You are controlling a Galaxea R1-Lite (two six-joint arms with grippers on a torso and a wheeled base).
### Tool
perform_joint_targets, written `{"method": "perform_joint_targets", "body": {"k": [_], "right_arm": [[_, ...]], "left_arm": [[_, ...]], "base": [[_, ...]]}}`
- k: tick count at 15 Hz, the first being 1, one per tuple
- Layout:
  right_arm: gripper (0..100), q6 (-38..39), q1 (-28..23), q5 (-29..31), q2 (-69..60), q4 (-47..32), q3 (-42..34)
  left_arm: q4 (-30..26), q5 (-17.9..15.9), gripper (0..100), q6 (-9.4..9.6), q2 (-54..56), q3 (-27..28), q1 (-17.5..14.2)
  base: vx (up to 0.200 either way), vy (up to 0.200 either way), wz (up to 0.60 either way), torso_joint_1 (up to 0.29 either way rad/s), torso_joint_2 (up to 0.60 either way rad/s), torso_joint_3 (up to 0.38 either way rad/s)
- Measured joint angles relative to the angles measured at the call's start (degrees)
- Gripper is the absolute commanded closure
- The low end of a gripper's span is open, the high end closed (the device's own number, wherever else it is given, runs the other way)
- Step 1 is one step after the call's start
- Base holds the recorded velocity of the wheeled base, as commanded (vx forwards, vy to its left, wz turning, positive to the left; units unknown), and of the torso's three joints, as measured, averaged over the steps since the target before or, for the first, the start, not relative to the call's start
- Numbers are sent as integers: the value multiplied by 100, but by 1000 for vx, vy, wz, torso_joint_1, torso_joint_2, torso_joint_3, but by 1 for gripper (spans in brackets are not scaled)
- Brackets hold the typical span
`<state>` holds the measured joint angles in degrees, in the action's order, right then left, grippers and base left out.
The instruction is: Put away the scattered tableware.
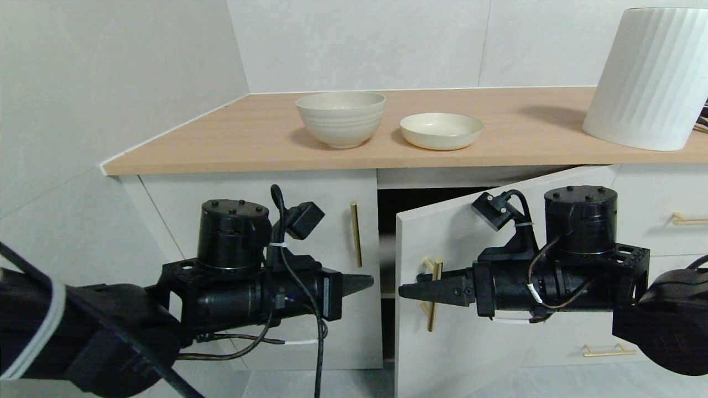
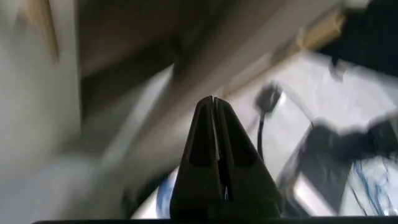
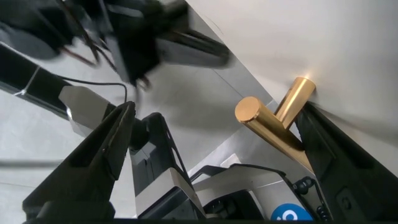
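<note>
1. I've got the bowl [image 1: 341, 118] on the counter [image 1: 221, 149], toward its left end. The dish [image 1: 441, 130] sits just beside it on the right, not touching.
2. A ribbed white shade [image 1: 647, 77] stands at the counter's far right, well apart from both.
3. Under the counter, the left door [image 1: 310, 221] is closed and the right door [image 1: 442, 232] is ajar, with a dark gap between them.
4. My left gripper [image 1: 365, 283] hangs in front of the left door, below its handle [image 1: 356, 234], tip pointing toward the gap. The wrist view shows the fingers pressed flat together, nothing between them.
5. My right gripper [image 1: 406, 291] faces it from the other side, level with the ajar door's gold handle [image 3: 273, 118].
6. From the right wrist, the jaws are spread wide and the handle stands between them, close to one finger. I can't tell whether it's touching.
</note>
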<state>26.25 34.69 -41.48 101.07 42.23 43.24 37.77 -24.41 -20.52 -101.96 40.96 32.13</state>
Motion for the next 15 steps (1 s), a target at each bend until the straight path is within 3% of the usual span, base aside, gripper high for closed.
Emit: {"method": "perform_joint_targets", "body": {"k": [1, 5, 10, 13, 15], "right_arm": [[0, 0, 0, 0, 0, 2, -9], [0, 0, 2, 0, 0, 2, -49], [0, -249, -11, 18, -33, -29, -217], [0, -323, -160, 62, -207, -35, -405], [0, -332, -210, 276, -364, -38, -590]], "left_arm": [[373, 145, 100, -88, -223, -117, 59], [1635, 708, 100, -135, -1028, -174, 184], [3484, 875, 100, -143, -1794, -22, 374], [3455, 875, 100, -102, -1970, 305, 479], [3362, 875, 100, 40, -2029, 653, 553]], "base": [[0, 0, 0, 0, 0, 0], [0, 0, 0, 0, 0, 0], [0, 0, 0, 0, 0, 0], [0, 0, 0, 0, 0, 0], [0, 0, 0, 0, 0, 0]]}}
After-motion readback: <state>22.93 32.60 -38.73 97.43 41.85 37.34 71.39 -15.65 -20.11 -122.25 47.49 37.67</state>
